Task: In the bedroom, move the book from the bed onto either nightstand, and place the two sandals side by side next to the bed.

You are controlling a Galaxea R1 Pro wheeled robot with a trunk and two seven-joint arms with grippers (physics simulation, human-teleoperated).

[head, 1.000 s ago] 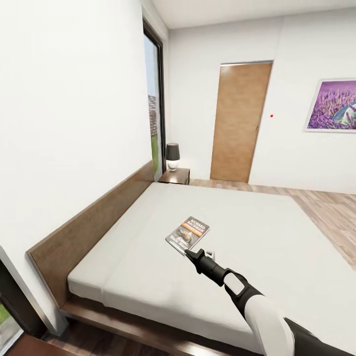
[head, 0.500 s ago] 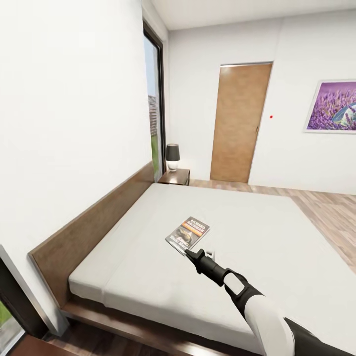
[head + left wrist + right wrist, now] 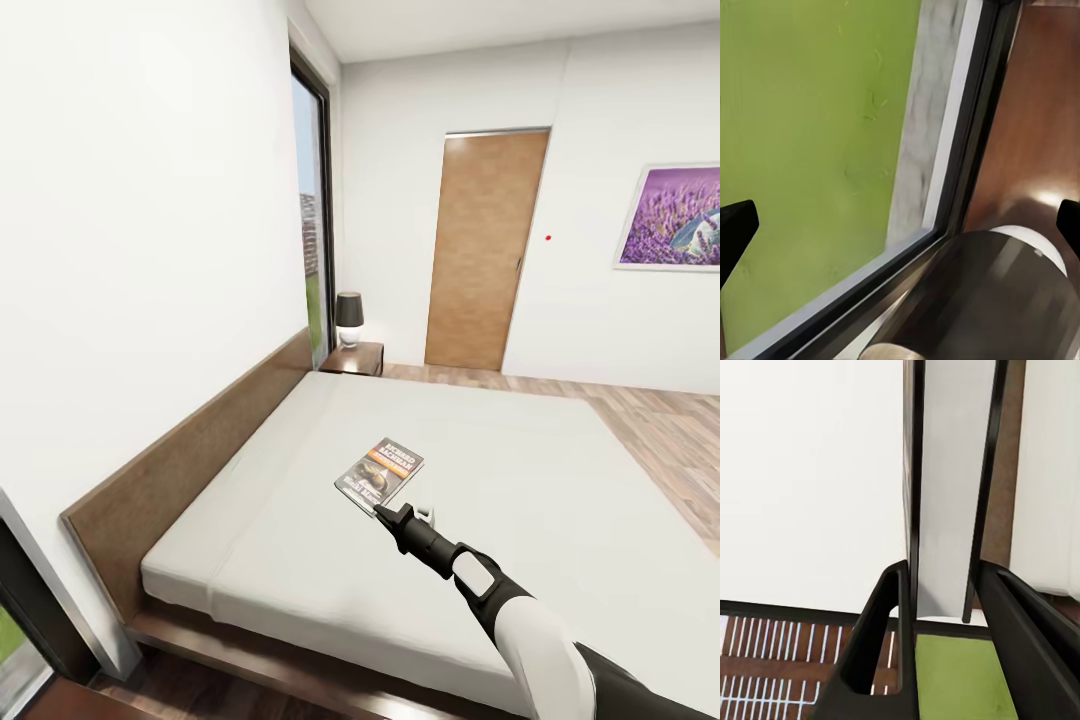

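The book (image 3: pixel 380 472), dark with an orange band, is held in my right gripper above the off-white bed (image 3: pixel 520 470). My right gripper (image 3: pixel 384 511) reaches out over the mattress and meets the book's near corner. In the right wrist view its two dark fingers stand close together at the gripper (image 3: pixel 943 574), with the book (image 3: pixel 945 472) edge-on between them, pale between dark covers. My left gripper (image 3: pixel 900 225) is wide open and holds nothing. The nightstand (image 3: pixel 356 357) stands at the bed's far corner by the headboard. The sandals are out of view.
A small lamp (image 3: pixel 349 315) sits on the nightstand. A wooden door (image 3: pixel 483 250) and a purple picture (image 3: pixel 672 216) are on the far wall. A tall window (image 3: pixel 312 210) is left of the headboard. Wood floor (image 3: pixel 660 420) runs along the bed's right side.
The view has shifted slightly. The right arm and the book hold the same pose against each other.
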